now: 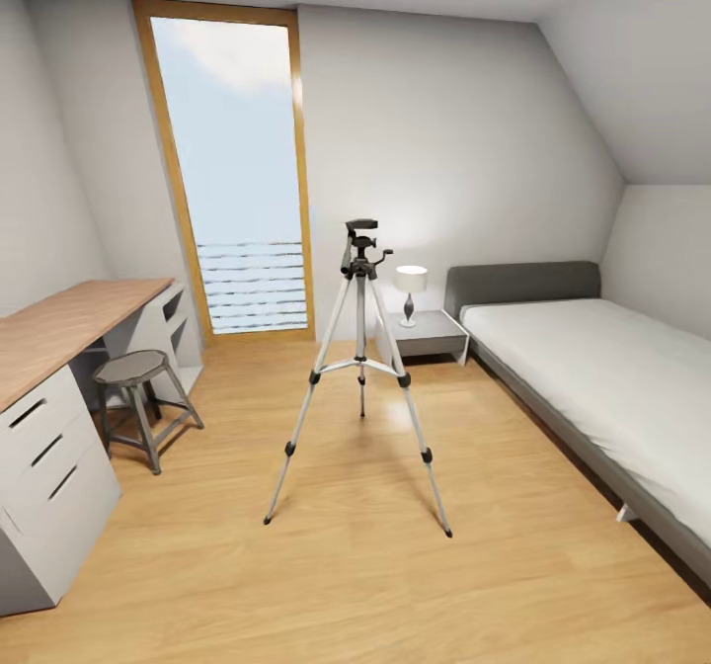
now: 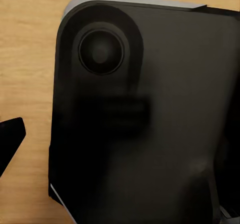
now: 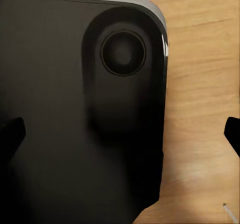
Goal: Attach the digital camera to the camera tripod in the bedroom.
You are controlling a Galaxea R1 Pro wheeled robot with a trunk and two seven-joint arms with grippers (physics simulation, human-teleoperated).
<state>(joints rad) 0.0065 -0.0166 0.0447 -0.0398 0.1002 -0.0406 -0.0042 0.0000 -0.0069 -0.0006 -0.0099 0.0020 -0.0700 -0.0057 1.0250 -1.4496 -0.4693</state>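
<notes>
Far left: wooden table (image 1: 69, 323) over white drawers (image 1: 44, 452), grey stool (image 1: 138, 373) just beside it. Tall window (image 1: 237, 165) behind.

Centre: tripod (image 1: 360, 368) stands upright on the wood floor (image 1: 346, 565), three silver legs spread, black feet planted, well apart from stool and bed. Its black head (image 1: 361, 244) sits on top, handle sticking out to one side; the mounting plate looks bare. No camera on it, and no camera visible in the room from the head view.

Right: nightstand (image 1: 430, 333) with a small lamp (image 1: 410, 289), then the low bed (image 1: 592, 368).

Wrist views: both look down past a dark rounded body, probably the robot's base, onto floor. Left gripper (image 2: 10, 139) shows one dark fingertip at the frame edge; right gripper (image 3: 120, 134) shows a dark tip at each side edge with floor between, so its jaws stand apart and hold nothing. Left: cannot tell.

Handling, as judgement: tripod is light, stiff, top-heavy on thin legs, so a sideways push at the head could tip it. Press downward over the plate. The camera, once found, is likely small, rigid and smooth; grip across its body.
</notes>
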